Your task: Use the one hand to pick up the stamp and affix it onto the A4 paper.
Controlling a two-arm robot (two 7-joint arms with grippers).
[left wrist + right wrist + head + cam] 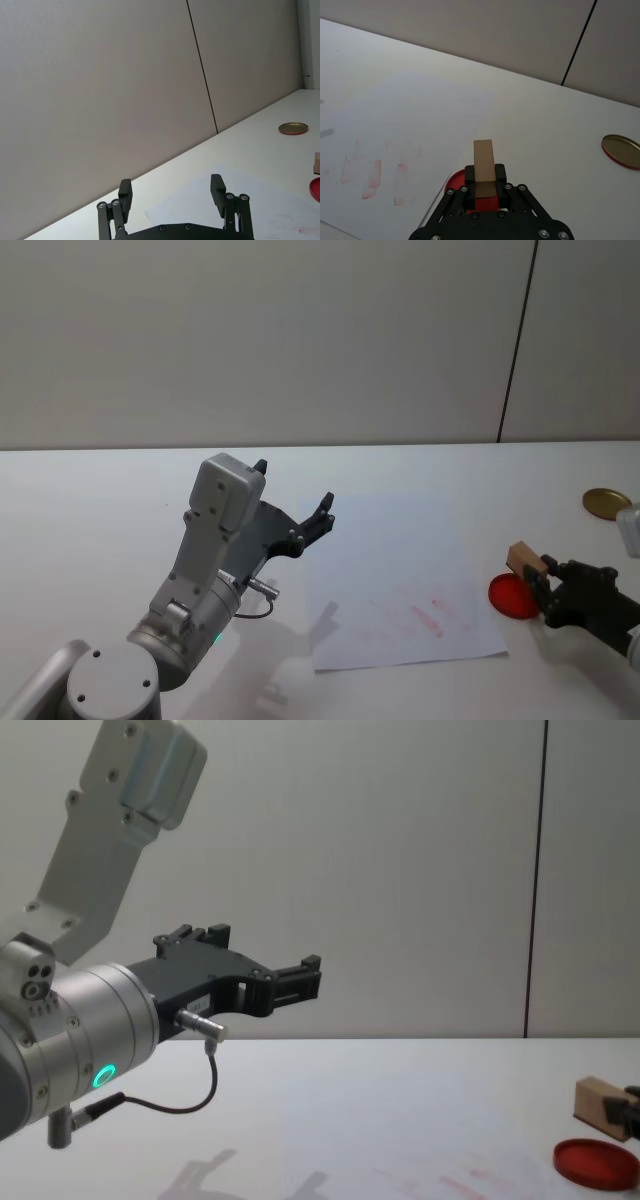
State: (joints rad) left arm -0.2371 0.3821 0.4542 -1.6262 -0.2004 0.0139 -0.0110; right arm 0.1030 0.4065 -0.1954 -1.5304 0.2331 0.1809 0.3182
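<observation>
My right gripper (541, 577) is shut on the stamp (522, 558), a small tan wooden block (483, 160) sticking out past its fingertips. It holds the stamp (597, 1103) tilted, a little above the round red ink pad (512, 597) and apart from it. The A4 paper (400, 580) lies flat on the white table to the left of the pad, with faint red smudges (372, 172) on its near part. My left gripper (295, 487) hangs open and raised over the paper's left edge, holding nothing (171, 186).
A gold round lid (606, 503) lies on the table at the far right, beyond the ink pad. The left arm's silver wrist (90, 1035) with its green light fills the near left. A grey wall runs behind the table.
</observation>
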